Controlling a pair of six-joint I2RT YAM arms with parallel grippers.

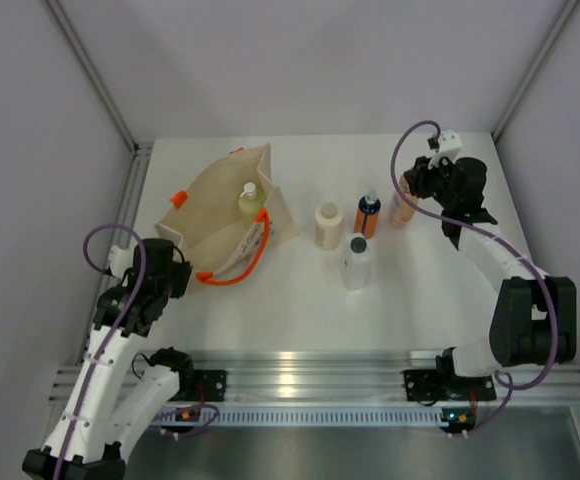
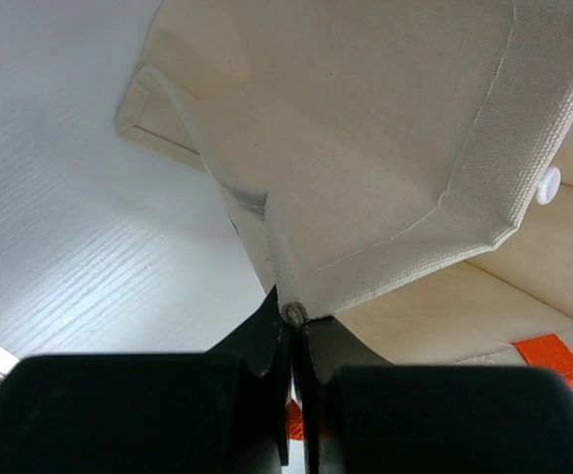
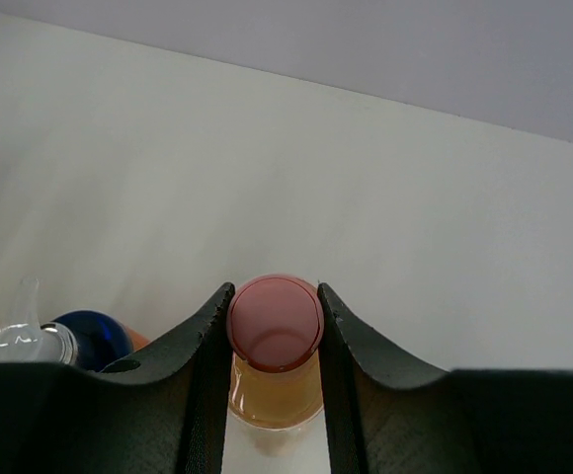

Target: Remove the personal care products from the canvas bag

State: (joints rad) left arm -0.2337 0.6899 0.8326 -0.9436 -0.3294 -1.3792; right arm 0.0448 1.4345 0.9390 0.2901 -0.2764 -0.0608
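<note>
Counter (image 1: pixel 300 300), white. Canvas bag (image 1: pixel 220 205) stands open. L claw (image 2: pixel 291 316) is pinched shut on the bag's edge. R claw (image 3: pixel 275 314), far R of the bag, is closed round the peach bottle (image 3: pixel 275 390) at its cap. Clear bottle (image 1: pixel 356 262), cream bottle (image 1: pixel 327 225) and orange bottle (image 1: pixel 368 215) stand R of the bag. Yellow-green bottle (image 1: pixel 250 200) is inside the bag.

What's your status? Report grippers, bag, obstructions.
Left gripper shut on canvas bag rim. Right gripper shut on peach bottle. Yellow-green bottle inside bag. Nothing blocking.

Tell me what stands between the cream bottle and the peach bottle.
The orange bottle with the blue top, shown in the top view.
</note>
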